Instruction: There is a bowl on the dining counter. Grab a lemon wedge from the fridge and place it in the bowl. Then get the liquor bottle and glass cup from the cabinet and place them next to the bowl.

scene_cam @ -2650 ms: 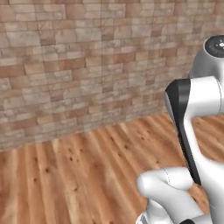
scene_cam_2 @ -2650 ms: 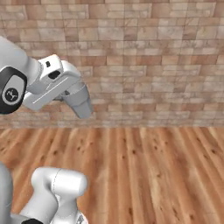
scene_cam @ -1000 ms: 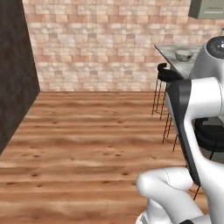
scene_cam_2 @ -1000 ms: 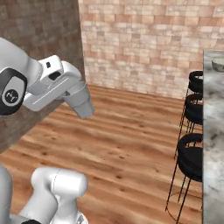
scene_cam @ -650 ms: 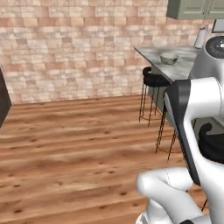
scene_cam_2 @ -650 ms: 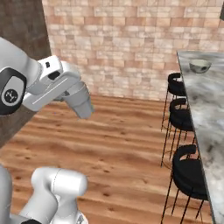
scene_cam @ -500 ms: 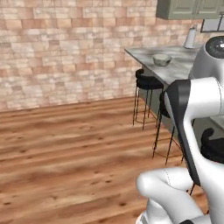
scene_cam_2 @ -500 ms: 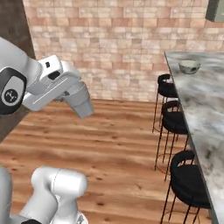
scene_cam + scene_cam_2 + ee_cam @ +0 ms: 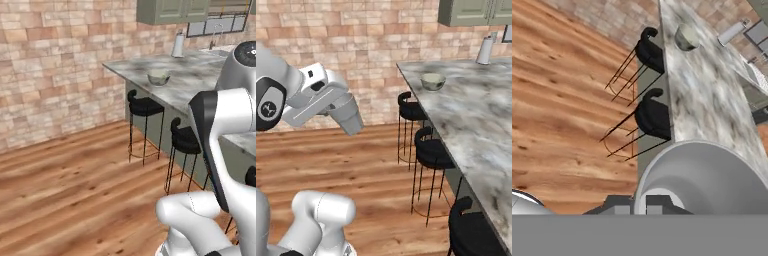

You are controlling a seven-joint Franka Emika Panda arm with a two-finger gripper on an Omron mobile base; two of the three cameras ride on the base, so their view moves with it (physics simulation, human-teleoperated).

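On marble counter [image 9: 476, 125] bowl [image 9: 433, 81], contents unclear; hand [image 9: 639, 209] closed on the wall of a grey cup.

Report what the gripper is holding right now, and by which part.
A grey cup, by its wall. The gripper is shut, its fingertips together at the bottom of the hand view, with the cup's wall pinched between them. The bowl sits on the counter.

- Left base view looks forward-right from behind the arm toward the far dining counter [image 9: 185, 80].
- Right base view faces along it, nearer.
- Hand view looks down; all share the bowl [image 9: 433, 81].
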